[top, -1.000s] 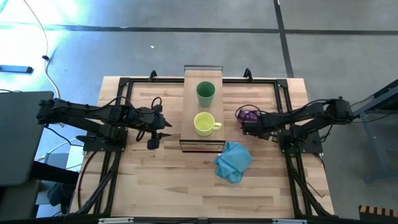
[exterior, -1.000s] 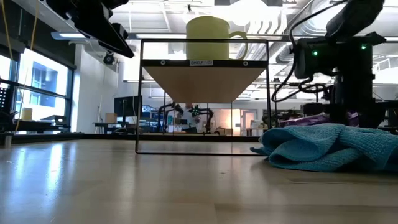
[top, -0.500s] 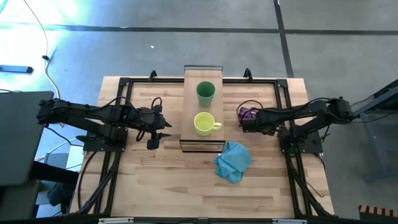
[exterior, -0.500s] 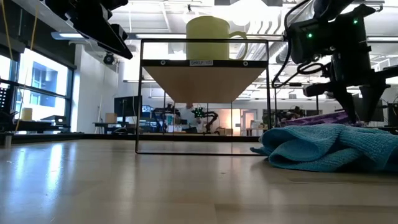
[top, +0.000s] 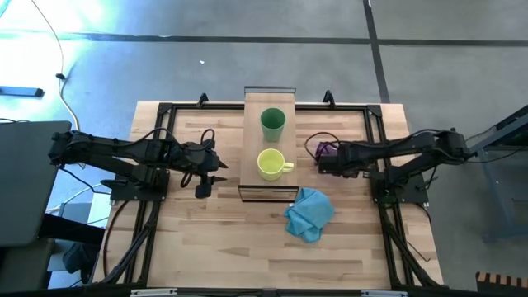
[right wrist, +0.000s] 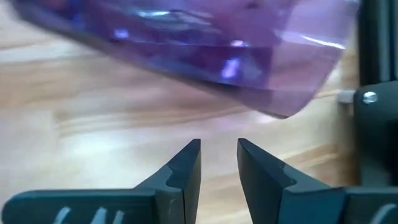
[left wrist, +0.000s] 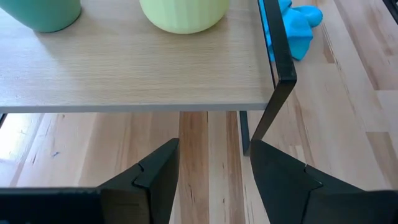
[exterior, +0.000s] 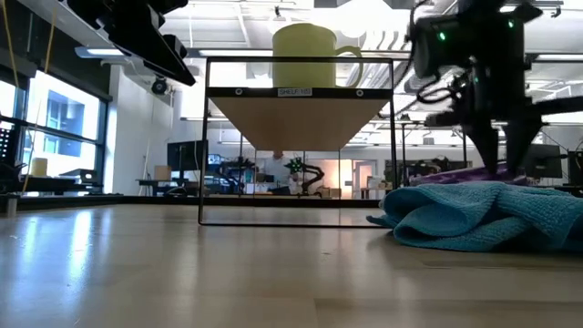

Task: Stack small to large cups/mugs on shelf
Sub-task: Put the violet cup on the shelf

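Two cups on shelf (top: 250,140) — yellow mug (top: 271,164), green cup (top: 273,122) | one purple plastic bag off-shelf

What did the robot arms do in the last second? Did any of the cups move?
The right pincer rose a little and hangs by the purple plastic bag, which lies on the table. It holds nothing. The left pincer stayed put, open. The yellow mug, green cup and blue cloth did not move.

Glossy translucent purple plastic bag, matt pale-wood shelf (left wrist: 124,74), soft fuzzy blue cloth (exterior: 474,214).
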Tool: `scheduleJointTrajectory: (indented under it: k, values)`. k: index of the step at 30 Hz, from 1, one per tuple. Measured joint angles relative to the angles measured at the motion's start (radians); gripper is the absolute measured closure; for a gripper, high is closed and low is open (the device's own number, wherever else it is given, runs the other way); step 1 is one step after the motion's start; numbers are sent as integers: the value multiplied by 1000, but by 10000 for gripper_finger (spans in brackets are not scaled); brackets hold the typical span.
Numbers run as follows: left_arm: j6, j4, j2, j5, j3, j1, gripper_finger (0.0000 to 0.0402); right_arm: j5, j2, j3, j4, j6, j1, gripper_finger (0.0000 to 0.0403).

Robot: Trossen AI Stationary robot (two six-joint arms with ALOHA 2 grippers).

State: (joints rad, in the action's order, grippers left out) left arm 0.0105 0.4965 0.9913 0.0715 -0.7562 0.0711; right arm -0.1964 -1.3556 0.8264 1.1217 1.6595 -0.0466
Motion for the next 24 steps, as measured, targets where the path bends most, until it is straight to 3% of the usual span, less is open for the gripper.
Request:
scheduleJointTrajectory:
  k: [8, 13, 19, 24]
  values:
    - [-15, 0, 0, 0, 0, 0, 218, 5, 1, 221, 239, -154, 40, 308]
    - [-42, 0, 0, 0, 0, 0, 218, -35, 1, 343, 340, -458, 58, 308]
    - [-87, 0, 0, 0, 0, 0, 218, -54, 1, 377, 369, -845, 27, 308]
    - [-120, 0, 0, 0, 0, 0, 218, -62, 1, 343, 454, -935, -70, 308]
